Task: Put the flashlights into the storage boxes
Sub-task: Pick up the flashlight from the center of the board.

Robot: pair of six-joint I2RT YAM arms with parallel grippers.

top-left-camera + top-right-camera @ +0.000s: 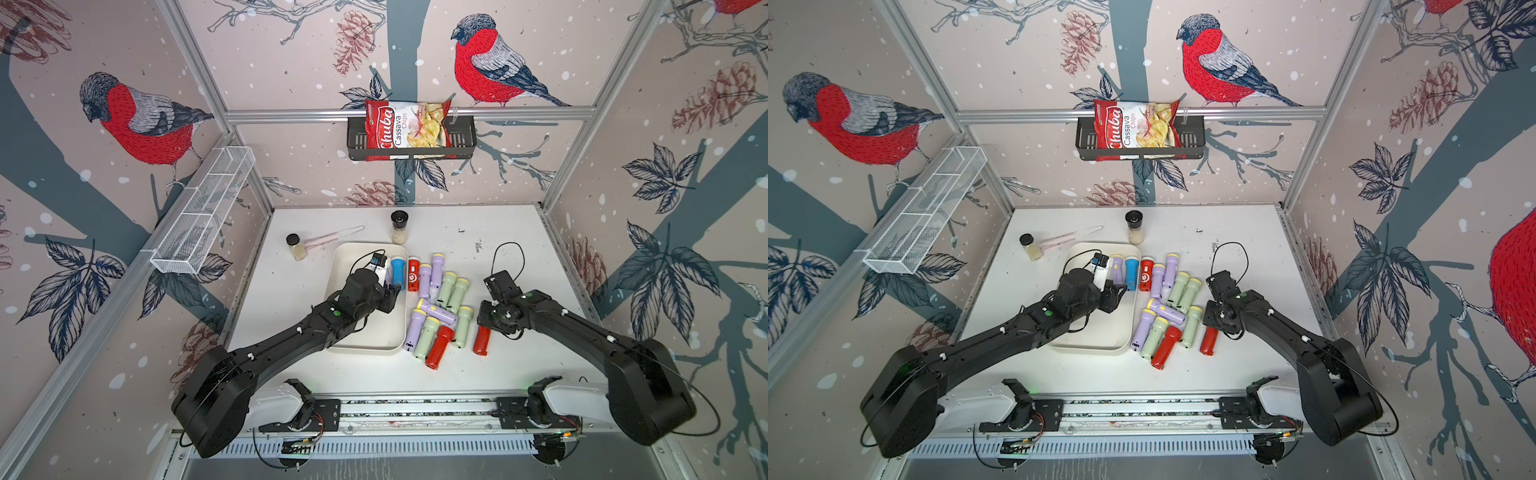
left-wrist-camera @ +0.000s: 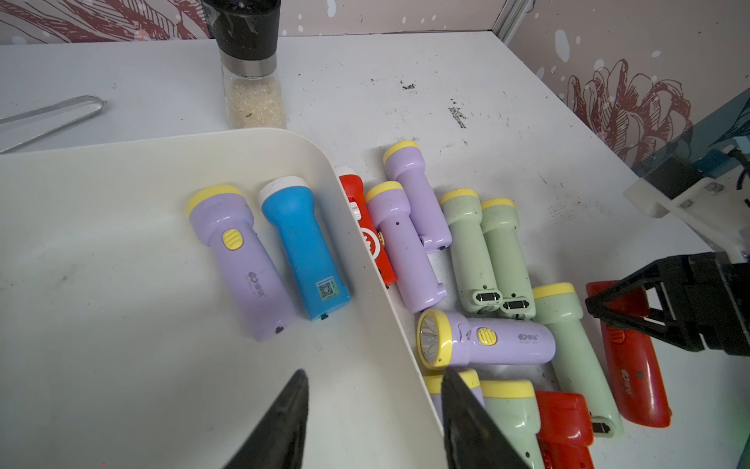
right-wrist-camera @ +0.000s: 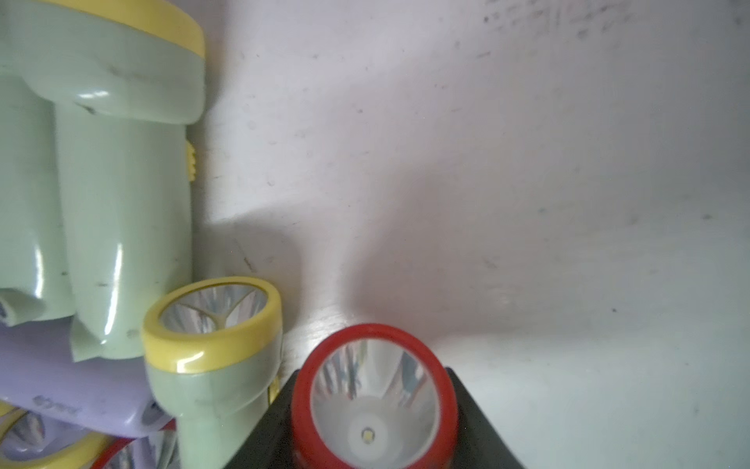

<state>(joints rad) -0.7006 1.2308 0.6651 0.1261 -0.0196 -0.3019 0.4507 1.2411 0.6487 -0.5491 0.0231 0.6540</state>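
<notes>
White table [image 1: 540,257]; at its middle the cream-white shallow plastic tray [image 1: 365,351] holds 2 flashlights [image 2: 304,251] at its far end; the other stubby plastic flashlights [image 1: 440,316] heap along its right rim, seemingly for short transfers; left gripper [image 2: 373,377] hovers part-open, empty, over the tray; right gripper [image 3: 371,377] clamps 1 red flashlight [image 1: 482,340] toward the right edge, wrist hiding that grip from above.

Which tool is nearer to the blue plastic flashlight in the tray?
Left. The left tool hangs over the cream-white plastic tray, close to the blue plastic flashlight; the right tool grips a red plastic flashlight beyond the pile.
</notes>
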